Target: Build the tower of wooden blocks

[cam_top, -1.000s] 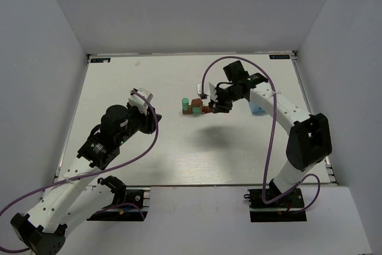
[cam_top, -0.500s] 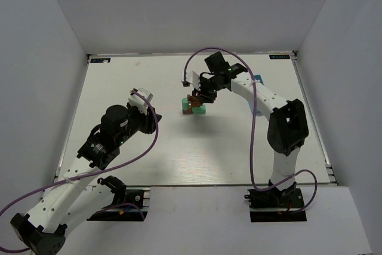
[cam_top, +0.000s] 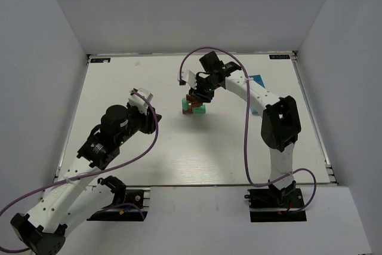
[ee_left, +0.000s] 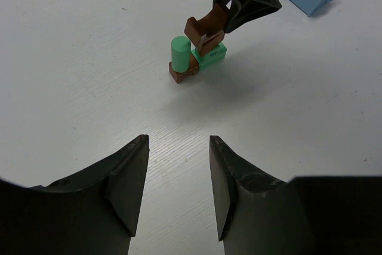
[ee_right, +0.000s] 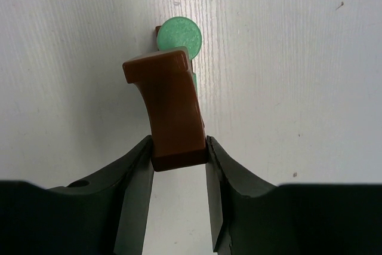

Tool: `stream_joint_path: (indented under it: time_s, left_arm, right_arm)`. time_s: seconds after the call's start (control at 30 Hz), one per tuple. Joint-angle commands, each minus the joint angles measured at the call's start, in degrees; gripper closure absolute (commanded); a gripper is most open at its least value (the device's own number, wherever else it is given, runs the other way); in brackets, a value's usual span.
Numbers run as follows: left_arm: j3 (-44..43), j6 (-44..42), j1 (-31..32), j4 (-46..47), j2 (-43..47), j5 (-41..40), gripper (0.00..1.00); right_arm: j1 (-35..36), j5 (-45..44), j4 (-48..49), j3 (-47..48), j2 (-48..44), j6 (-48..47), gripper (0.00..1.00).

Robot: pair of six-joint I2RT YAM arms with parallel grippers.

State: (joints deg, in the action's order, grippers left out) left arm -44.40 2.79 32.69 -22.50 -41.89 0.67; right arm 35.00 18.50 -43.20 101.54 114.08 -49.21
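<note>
Your right gripper (ee_right: 178,147) pinches one end of a curved brown block (ee_right: 170,103) in the middle of the right wrist view. The block sits right over the tower (ee_left: 206,58), beside its green round piece (ee_left: 180,52). You cannot tell if they touch. Your left gripper (ee_left: 178,168) is spread apart and holds nothing. It is at the bottom of the left wrist view, well away from the tower.

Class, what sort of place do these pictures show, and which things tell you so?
Most likely a robotics lab test cell: a white table boxed in by plain walls, two arms bolted at its near edge, and the right tool holding a brown block at a small tower.
</note>
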Motion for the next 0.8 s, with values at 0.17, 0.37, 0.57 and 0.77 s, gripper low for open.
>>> stream_joint_path:
  time_s: [0.17, 0.37, 0.57, 0.77]
  left_arm:
    - [0.3, -0.1, -0.3, -0.2, 0.8, -0.1, 0.45]
    - [0.3, -0.1, -0.3, -0.2, 0.8, -0.1, 0.45]
    - [0.3, -0.1, -0.3, -0.2, 0.8, -0.1, 0.45]
    - [0.3, -0.1, -0.3, -0.2, 0.8, -0.1, 0.45]
  right_arm:
    - [0.2, -0.7, -2.7, 3.5, 1.1, 1.7, 0.9]
    - [0.2, -1.3, -3.5, 3.8, 1.4, 2.2, 0.9]
    - [0.1, -0.9, -4.3, 3.8, 1.2, 1.1, 0.9]
    - [0.1, -1.3, -5.1, 4.3, 1.7, 1.1, 0.89]
